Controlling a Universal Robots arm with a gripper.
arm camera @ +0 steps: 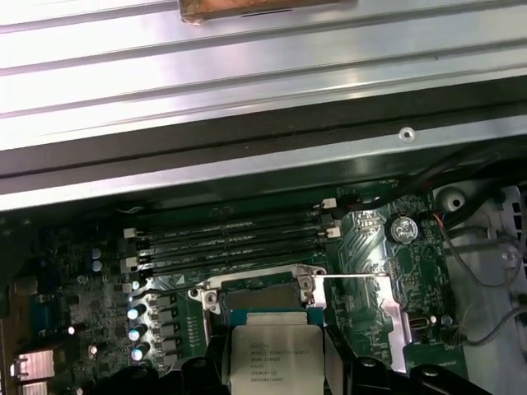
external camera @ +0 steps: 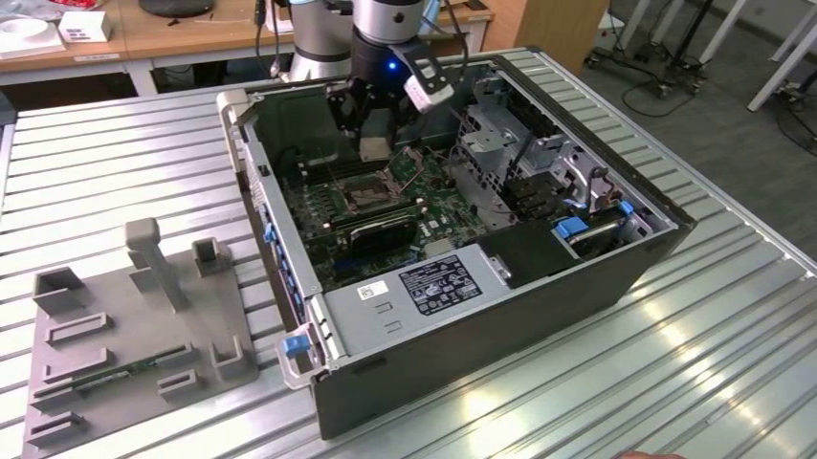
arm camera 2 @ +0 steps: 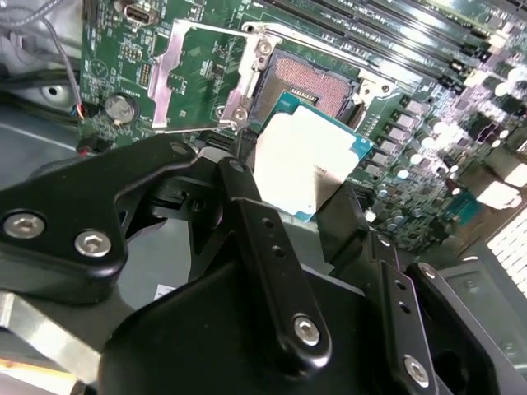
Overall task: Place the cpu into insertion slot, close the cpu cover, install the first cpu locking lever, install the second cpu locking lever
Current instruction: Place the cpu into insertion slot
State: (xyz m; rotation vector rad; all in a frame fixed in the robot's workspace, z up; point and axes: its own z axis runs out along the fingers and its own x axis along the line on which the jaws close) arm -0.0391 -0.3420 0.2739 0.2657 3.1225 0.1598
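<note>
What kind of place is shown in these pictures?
Probably a robotics lab or workshop: a robot arm with the cpu in its gripper above an opened computer case, which lies on a slatted metal table, with wooden desks and wheeled stands behind.

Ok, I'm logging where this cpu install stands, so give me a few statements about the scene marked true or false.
1. The cpu is already seated in the socket. False: it is held between the fingers over the socket, whose contacts lie bare.
2. The cpu cover is swung open, away from the socket. True.
3. The computer case lies on a slatted metal table with its open side up. True.
4. The grey fixture tray lies to the exterior view's right of the case. False: it lies to the exterior view's left.
</note>
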